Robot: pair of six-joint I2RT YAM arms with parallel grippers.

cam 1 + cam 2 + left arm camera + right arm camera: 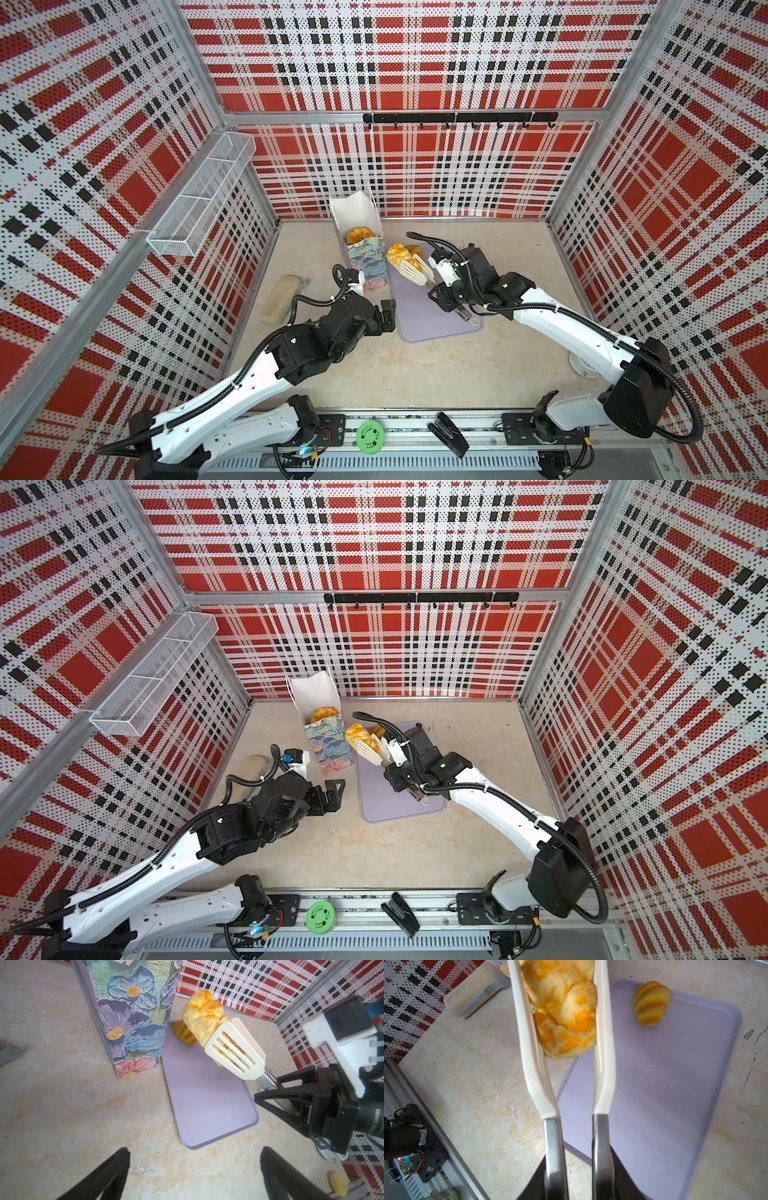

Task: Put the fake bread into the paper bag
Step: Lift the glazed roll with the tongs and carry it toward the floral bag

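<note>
Carrying step: the right gripper (442, 296), clamped on tongs (415, 270), holds a braided roll (400, 255) ahead of it, beside the paper bag (365, 259). Next move, likely: rise over the bag's mouth. The left gripper (195, 1153) stands open.

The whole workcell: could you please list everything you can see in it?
paper bag: one, pastel floral, white inside; upright at the back.
mat: one, lilac; right of the bag.
tongs: one pair, white and steel; raised over the mat.
bagged bread: one visible, golden; inside the bag.
braided roll: one, yellow-orange; clamped in the tongs.
ridged roll: one, golden; on the mat's far end.
oblong block: one, beige; left of the bag.
small lump: one, pale yellow; by the right wall.
wire basket: one, white; left wall.
hook rail: one, black; back wall.
disc: one, green; front rail.
stapler: one, black; front rail.
left gripper: one, black; open, by the bag's foot.
right gripper: one, black; shut on the tongs.
</note>
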